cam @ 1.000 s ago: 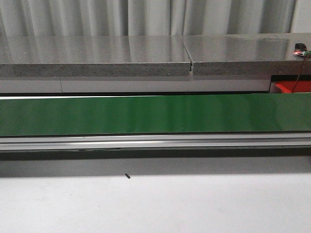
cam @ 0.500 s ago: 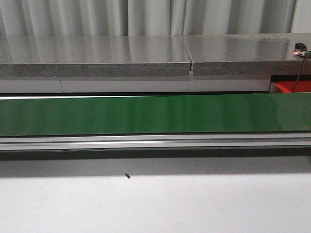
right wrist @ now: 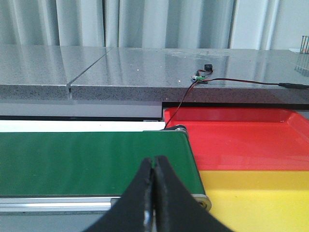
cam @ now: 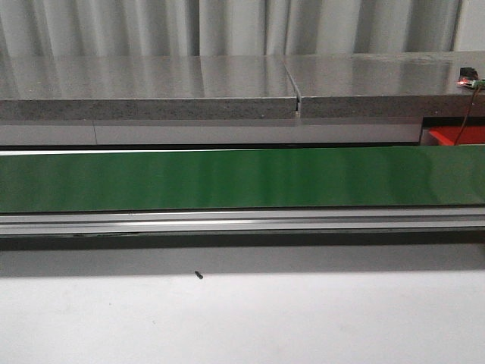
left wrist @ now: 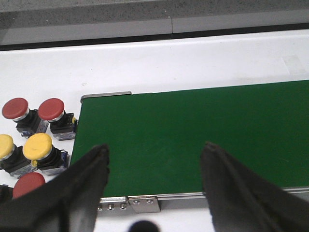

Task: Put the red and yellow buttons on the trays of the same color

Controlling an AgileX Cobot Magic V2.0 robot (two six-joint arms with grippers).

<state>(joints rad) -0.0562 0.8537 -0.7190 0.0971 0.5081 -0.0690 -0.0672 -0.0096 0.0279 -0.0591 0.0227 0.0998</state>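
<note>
Left claw (left wrist: 154, 157) hangs spread wide over the green belt (left wrist: 193, 137), holding nothing, and green mat shows between its two dark fingers (left wrist: 87, 174). Just off the belt's end, on the white surface (left wrist: 145, 63), sits the cluster of buttons: two red buttons (left wrist: 15, 108) side by side farthest from the claw, two yellow buttons (left wrist: 37, 146) next, and another red button (left wrist: 28, 183) partly tucked behind the claw's finger. They're packed tight, bodies touching or nearly so. No rail runs between them and the mat.

Over on the right wrist view, the right claw (right wrist: 153, 193) is pinched together, fingers meeting with nothing between them. It sits above the belt's other end, where the roller (right wrist: 179, 128) meets the red tray (right wrist: 241, 137); the yellow tray (right wrist: 256, 198) lies right against the red one, nearer the claw. Both trays are bare. A thin wire (right wrist: 181, 99) drops from a small board (right wrist: 199, 77) on the grey stone ledge (right wrist: 120, 67) down toward the red tray's corner.

Front view: the long belt (cam: 242, 178) is bare end to end, with an aluminium rail (cam: 242, 221) along its near edge and white surface in front carrying one tiny dark speck (cam: 198, 275). Neither claw shows in this view.
</note>
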